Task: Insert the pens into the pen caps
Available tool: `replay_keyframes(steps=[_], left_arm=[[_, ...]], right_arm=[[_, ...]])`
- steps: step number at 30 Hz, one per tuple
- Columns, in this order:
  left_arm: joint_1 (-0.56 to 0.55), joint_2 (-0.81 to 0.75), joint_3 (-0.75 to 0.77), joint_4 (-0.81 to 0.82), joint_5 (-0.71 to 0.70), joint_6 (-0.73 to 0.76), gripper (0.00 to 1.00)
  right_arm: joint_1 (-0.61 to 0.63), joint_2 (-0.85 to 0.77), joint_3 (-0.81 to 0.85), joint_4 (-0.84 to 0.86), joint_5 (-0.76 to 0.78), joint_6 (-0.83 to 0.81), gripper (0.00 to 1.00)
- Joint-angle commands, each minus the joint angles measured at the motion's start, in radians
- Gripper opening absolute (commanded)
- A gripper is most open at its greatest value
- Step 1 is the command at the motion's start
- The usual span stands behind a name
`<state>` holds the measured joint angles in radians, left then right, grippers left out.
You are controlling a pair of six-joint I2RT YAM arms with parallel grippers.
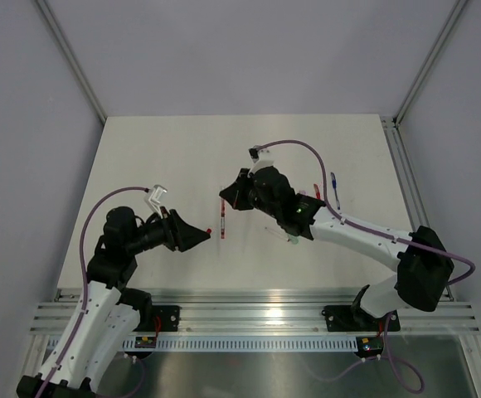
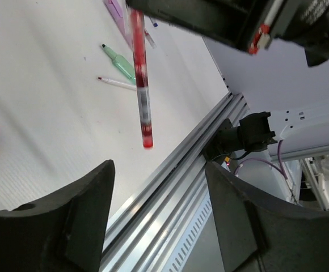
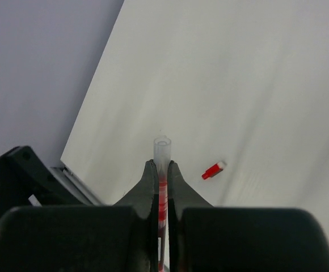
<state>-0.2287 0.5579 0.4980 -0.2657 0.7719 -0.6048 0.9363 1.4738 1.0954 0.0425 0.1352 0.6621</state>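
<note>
Red pen [image 3: 163,148] tight in right tool [image 3: 160,166]; left tool [image 2: 159,170] wide, empty; red cap [image 3: 213,170] alone on open table [image 1: 166,157].

Robot lab test cell; plain white table [image 1: 182,157] boxed in by blank grey panels [image 1: 25,124] held in bare aluminium struts [image 1: 73,60]; grooved aluminium rail [image 1: 257,311] runs along the table's near edge, with the left arm [image 1: 133,236] and right arm [image 1: 361,236] bolted to it; purple cables [image 1: 294,143] loop off both arms; slotted cable duct [image 1: 249,342] and sheet-metal shelf [image 1: 265,373] sit just past that near edge.
</note>
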Motion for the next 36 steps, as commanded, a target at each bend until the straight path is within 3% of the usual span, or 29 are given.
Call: replay_keyframes(steps=[1,5,11,15,20,30,36], left_arm=[[-0.001,-0.003,0.06,-0.029,-0.003,0.086,0.69],[-0.021,-0.032,0.14,-0.19,-0.084,0.2,0.81],[-0.044,-0.062,0.139,-0.198,-0.143,0.229,0.91],[-0.05,-0.075,0.131,-0.205,-0.157,0.227,0.95],[-0.058,-0.085,0.122,-0.201,-0.158,0.217,0.99],[-0.07,-0.104,0.122,-0.207,-0.172,0.214,0.99],[-0.07,-0.099,0.122,-0.208,-0.18,0.212,0.99]], right_arm=[[-0.106,0.013,0.041,-0.041,-0.046,-0.053,0.0],[-0.249,0.02,0.023,-0.179,-0.039,-0.16,0.0],[-0.433,0.081,0.052,-0.34,-0.028,-0.36,0.0],[-0.484,0.19,0.11,-0.415,-0.023,-0.479,0.0],[-0.49,0.321,0.193,-0.464,0.02,-0.545,0.0],[-0.501,0.428,0.264,-0.544,0.053,-0.581,0.03],[-0.505,0.459,0.285,-0.559,0.072,-0.552,0.2]])
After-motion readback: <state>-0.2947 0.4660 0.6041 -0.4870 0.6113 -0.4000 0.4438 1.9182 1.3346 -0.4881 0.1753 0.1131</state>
